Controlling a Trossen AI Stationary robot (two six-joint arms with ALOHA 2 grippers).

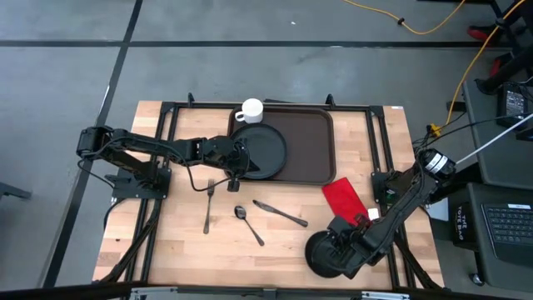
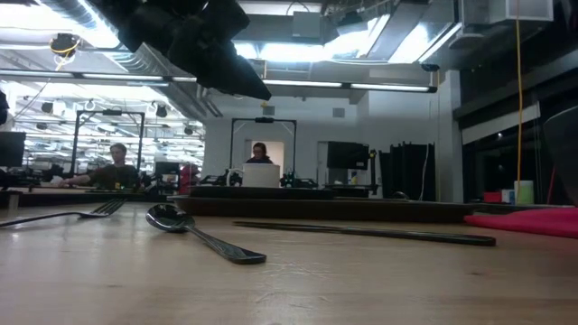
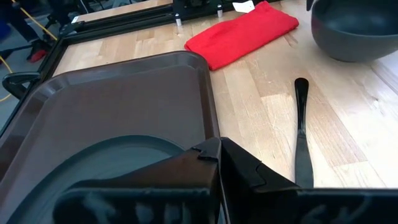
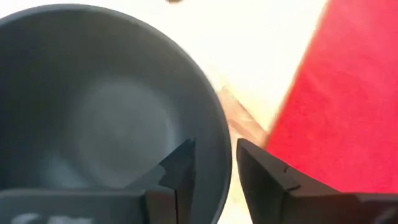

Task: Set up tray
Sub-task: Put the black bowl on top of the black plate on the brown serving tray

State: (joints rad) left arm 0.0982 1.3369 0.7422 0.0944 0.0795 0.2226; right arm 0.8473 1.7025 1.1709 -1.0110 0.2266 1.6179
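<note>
your tray [image 1: 304,146] lies at the far middle of the wooden table [image 1: 175,242], long side across, with a round black plate [image 1: 260,148] resting in its left half and overhanging the tray's near-left rim a little. a white mug [image 1: 251,110] sits at the tray's far-left corner, on or just over the rim; you cannot tell which from above. your left gripper [image 1: 236,165] is at the near-left edge of the plate, and its wrist view shows the two dark fingers [image 3: 205,171] pressed together with no gap, above the plate [image 3: 118,158] and the tray's near rim [image 3: 211,106]; whether the plate's edge is pinched between them you cannot tell. your right gripper [image 1: 337,248] is at the near-right corner of the table, over a dark bowl [image 1: 327,254]. in its wrist view the jaws stand partly apart and straddle the bowl's rim [image 4: 217,124], one finger [image 4: 177,168] inside the bowl and the other outside; whether they press on it you cannot tell. a red napkin [image 1: 346,200] lies just beyond the bowl, between it and the tray's near-right corner. on the bare wood in front of the tray, left to right, lie a fork [image 1: 208,204], a spoon [image 1: 248,223] and a knife [image 1: 281,213], each apart from the others. in the low view, people sit at desks in the room behind the table.
</note>
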